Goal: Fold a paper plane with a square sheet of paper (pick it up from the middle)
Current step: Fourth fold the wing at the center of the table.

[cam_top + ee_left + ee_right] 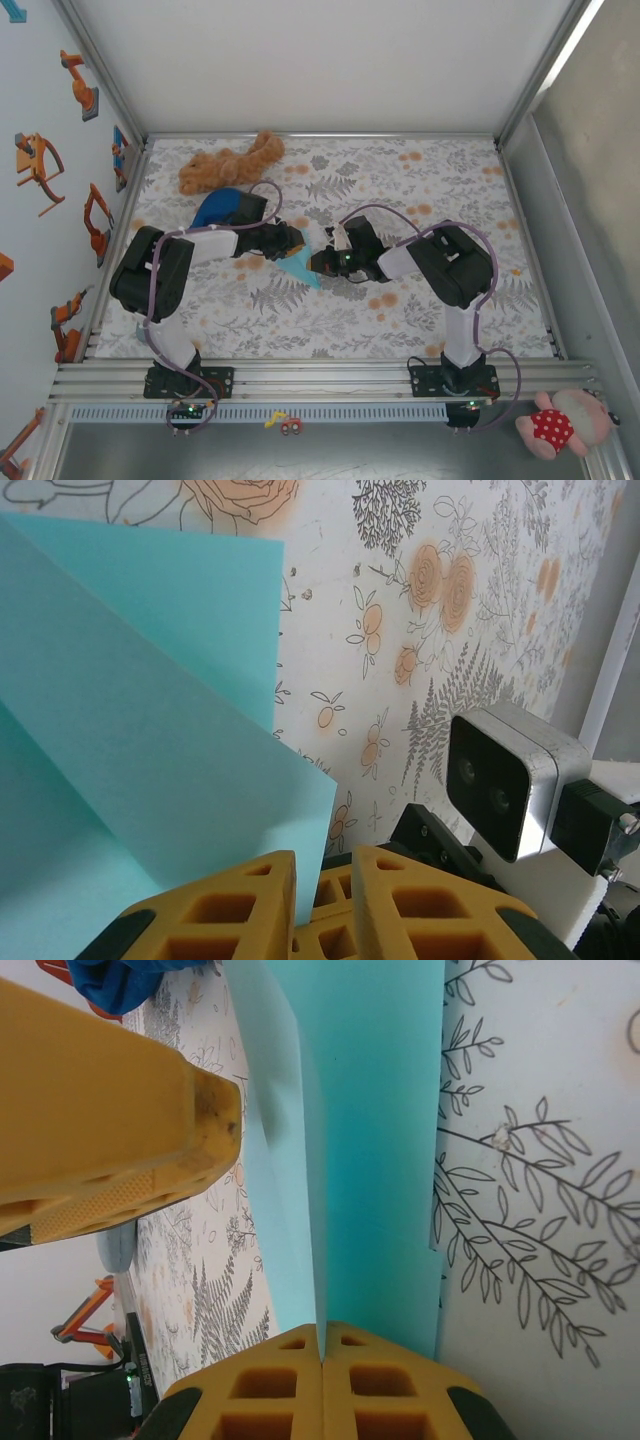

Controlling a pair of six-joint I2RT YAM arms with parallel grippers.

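I have both hands meeting over the middle of the bench (430,320). The square sheet of paper (301,268) is between them, partly raised on edge above the flowered surface rather than lying flat. My right hand (322,1348) has its pads pressed together, with a doubled edge of the paper running straight down into the seam, so it is clamped on the sheet. I judge that it serves as the anchor for the crease. My left hand (322,870) has its pads almost together around a lower corner of the paper. I read that as a loose straddle, not a pinch on the sheet, taken just beside the right hand so the two can work one fold between them. From the right wrist, one left finger (110,1120) stands close alongside the paper. The sheet does not look like a plain square: it is light cyan-blue and smooth, with overlapping flaps, a sharp crease and slanting edges. From above it tapers to a point toward my side, but it is not yet a finished dart. The dark blue dome (222,208) and the brown plush toy (228,165) sit beyond the left arm, apart from the work.
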